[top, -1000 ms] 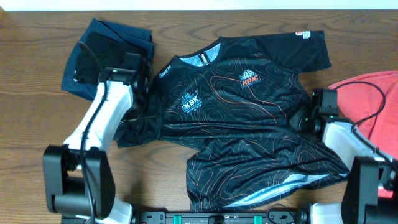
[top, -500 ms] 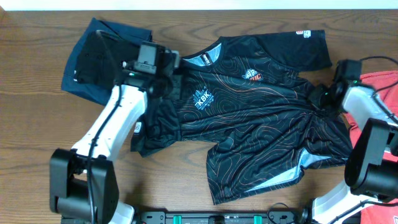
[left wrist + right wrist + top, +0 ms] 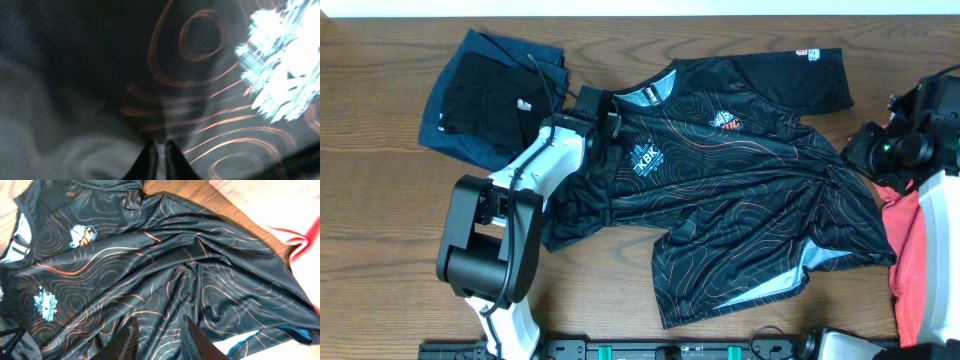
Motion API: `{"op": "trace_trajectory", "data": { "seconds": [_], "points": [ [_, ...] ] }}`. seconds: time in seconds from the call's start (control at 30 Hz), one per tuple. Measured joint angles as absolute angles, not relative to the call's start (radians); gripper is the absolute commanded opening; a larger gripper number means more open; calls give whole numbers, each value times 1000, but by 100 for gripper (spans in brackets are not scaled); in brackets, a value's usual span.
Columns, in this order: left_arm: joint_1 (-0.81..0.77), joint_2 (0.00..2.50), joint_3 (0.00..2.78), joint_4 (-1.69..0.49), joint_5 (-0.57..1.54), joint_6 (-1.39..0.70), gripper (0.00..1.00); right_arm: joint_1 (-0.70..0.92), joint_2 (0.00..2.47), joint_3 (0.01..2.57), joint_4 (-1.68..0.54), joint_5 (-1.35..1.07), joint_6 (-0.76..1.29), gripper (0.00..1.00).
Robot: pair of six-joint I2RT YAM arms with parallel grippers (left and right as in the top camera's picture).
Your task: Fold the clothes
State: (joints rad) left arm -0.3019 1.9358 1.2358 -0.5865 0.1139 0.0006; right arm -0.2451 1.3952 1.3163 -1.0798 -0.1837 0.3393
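Note:
The clothes are chiefly a black jersey [image 3: 740, 190] with orange contour lines, lying face up and rumpled across the middle of the table. My left gripper [image 3: 605, 120] rests on its left shoulder, beside the white chest logo. In the left wrist view its tips [image 3: 160, 147] are pressed together on the jersey's fabric [image 3: 200, 100]. My right gripper [image 3: 862, 155] hovers off the jersey's right edge. In the right wrist view it [image 3: 161, 330] is open above the wrinkled jersey [image 3: 150, 270], with nothing between its fingers.
Folded navy and black garments [image 3: 485, 90] lie at the back left, close to the left arm. A red T-shirt [image 3: 920, 260] lies at the right edge, under the right arm, and shows at the top right of the right wrist view [image 3: 280, 210]. Bare wooden table [image 3: 380, 220] shows at front left.
The right gripper has let go of the jersey, opened and pulled back to the right. The left gripper opened, shifted right onto the jersey's shoulder and shut. The jersey now lies more bunched at the chest.

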Motion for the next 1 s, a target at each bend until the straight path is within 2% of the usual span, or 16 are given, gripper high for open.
{"op": "trace_trajectory", "data": {
  "seconds": [0.2,0.43,0.57,0.8,1.0],
  "points": [
    [-276,1936,1235,-808,33,-56,6,-245,1379,1316,-1114,-185,330,27],
    [-149,1936,1147,-1009,-22,-147,6,-245,1379,1283,-1093,-185,328,28],
    [-84,1922,1095,-1034,-28,-177,6,-245,1379,1195,-1063,-186,334,29],
    [-91,1881,1070,-992,-11,-183,6,-245,1381,1035,-991,-187,356,29],
    [-108,1787,1067,-1085,11,-192,6,-245,1381,1021,-1002,-187,361,35]
  ]
}}
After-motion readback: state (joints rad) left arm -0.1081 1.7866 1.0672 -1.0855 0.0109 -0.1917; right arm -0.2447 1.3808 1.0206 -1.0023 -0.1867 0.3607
